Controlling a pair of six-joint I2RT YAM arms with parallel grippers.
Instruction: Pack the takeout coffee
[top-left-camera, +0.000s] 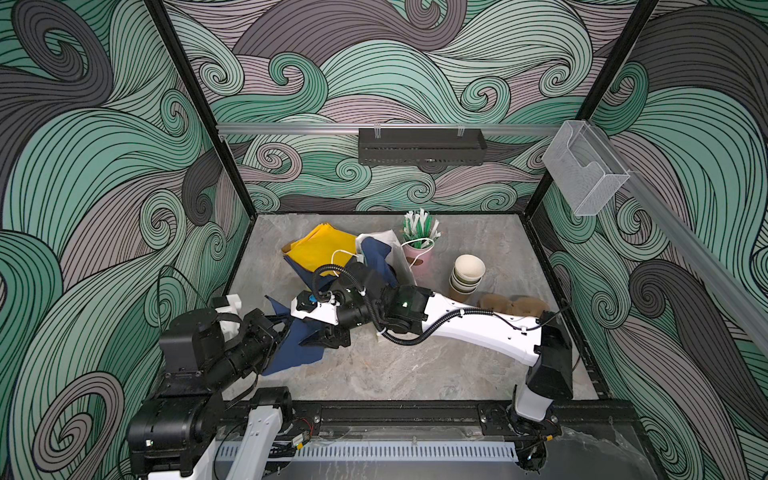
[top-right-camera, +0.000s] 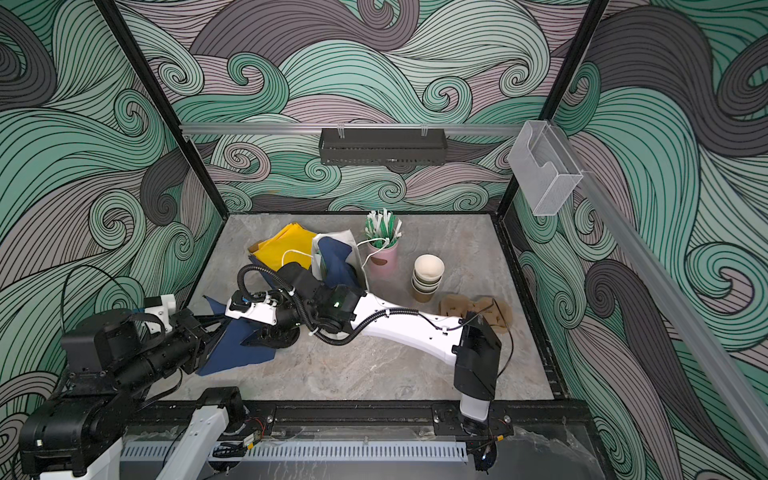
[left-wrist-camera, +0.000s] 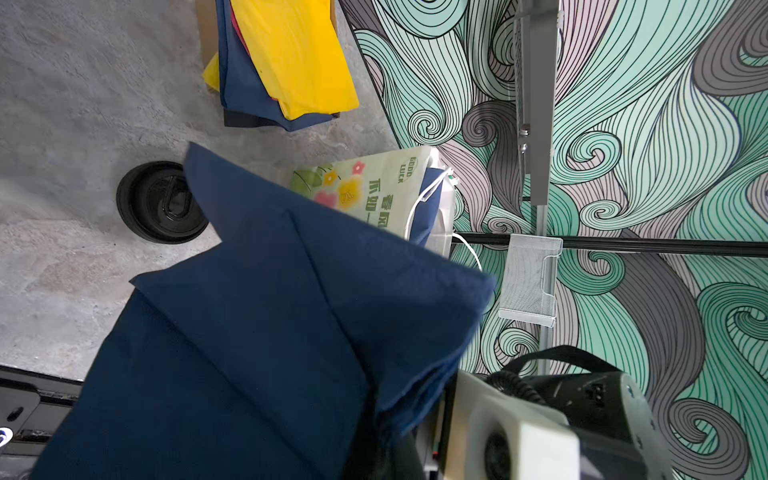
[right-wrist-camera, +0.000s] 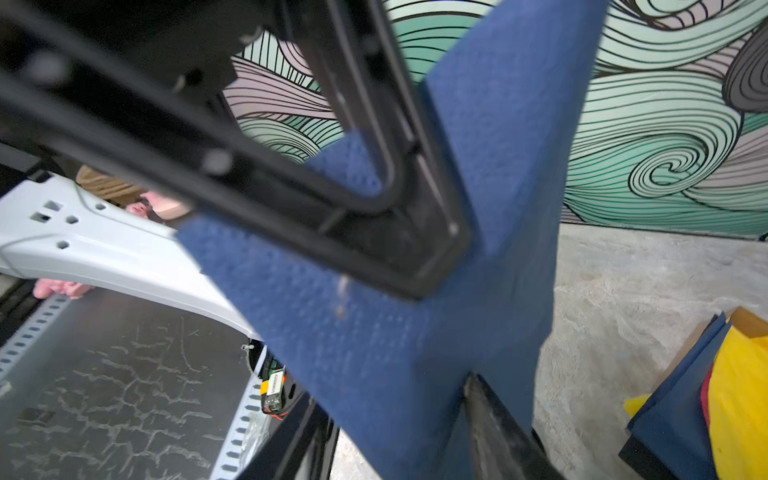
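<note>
Two hands meet over the front-left part of the bench (top-left-camera: 395, 374). The left hand (top-left-camera: 286, 326) is pinched tight on a navy napkin (top-left-camera: 299, 353), which hangs from it with its lower edge in the air above the bench. The right hand (top-left-camera: 316, 338), reaching across from the right edge, sits at the same napkin. In the right wrist view its jaws stand apart, one on either side of the cloth and not closed on it.

A white printed bag (top-left-camera: 404, 262) stands upright near the middle of the back edge, with another navy napkin (top-left-camera: 376, 257) sticking out of its mouth. Whether the takeout coffee cups sit inside the bag cannot be told.

A pile of yellow and navy napkins (top-left-camera: 320, 249) lies just beside the bag, toward the back-left corner. A pink cup of straws (top-left-camera: 419, 255) touches the bag's other side. The stack of lidless cups (top-left-camera: 465, 278) stands nearer the right edge, and a brown pulp carrier (top-left-camera: 515, 305) lies by that edge. Black lids (left-wrist-camera: 162, 202) rest on the bench just beside the held napkin, seen only in the left wrist view.
</note>
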